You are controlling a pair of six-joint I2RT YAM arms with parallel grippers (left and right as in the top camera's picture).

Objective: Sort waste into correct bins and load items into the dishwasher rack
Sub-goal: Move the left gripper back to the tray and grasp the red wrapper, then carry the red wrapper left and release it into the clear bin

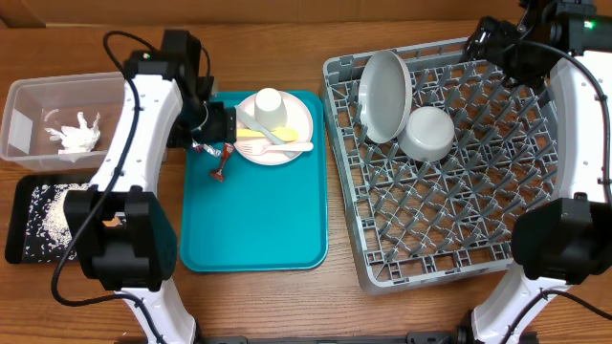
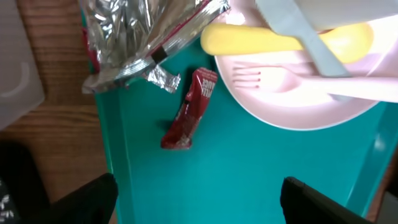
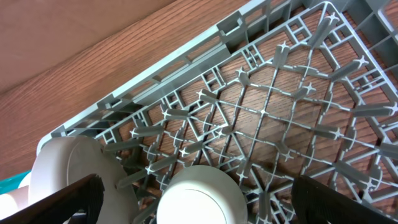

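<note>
My left gripper (image 1: pixel 216 128) (image 2: pixel 199 193) is open and empty over the teal tray's left side. Ahead of it lie the crumpled silver foil wrapper (image 1: pixel 202 145) (image 2: pixel 140 37) and the small red sachet (image 1: pixel 221 170) (image 2: pixel 188 111). The pinkish-white plate (image 1: pixel 287 134) (image 2: pixel 298 109) holds the white cup (image 1: pixel 269 103), a yellow utensil (image 2: pixel 261 38) and a pale fork (image 2: pixel 280 78). My right gripper (image 1: pixel 497 43) (image 3: pixel 196 186) is open above the dishwasher rack (image 1: pixel 459 239) (image 3: pixel 267 112). In the rack, the grey-white plate (image 1: pixel 384 96) (image 3: pixel 68 174) stands on edge and the white bowl (image 1: pixel 427 132) (image 3: pixel 199 199) lies upside down.
The clear tub (image 1: pixel 29 105) at far left holds the crumpled white napkin (image 1: pixel 76 134). The black tray (image 1: pixel 24 239) below it holds loose rice (image 1: pixel 48 210). The teal tray (image 1: pixel 258 220) lies between the bins and the rack. My left arm reaches across the bins.
</note>
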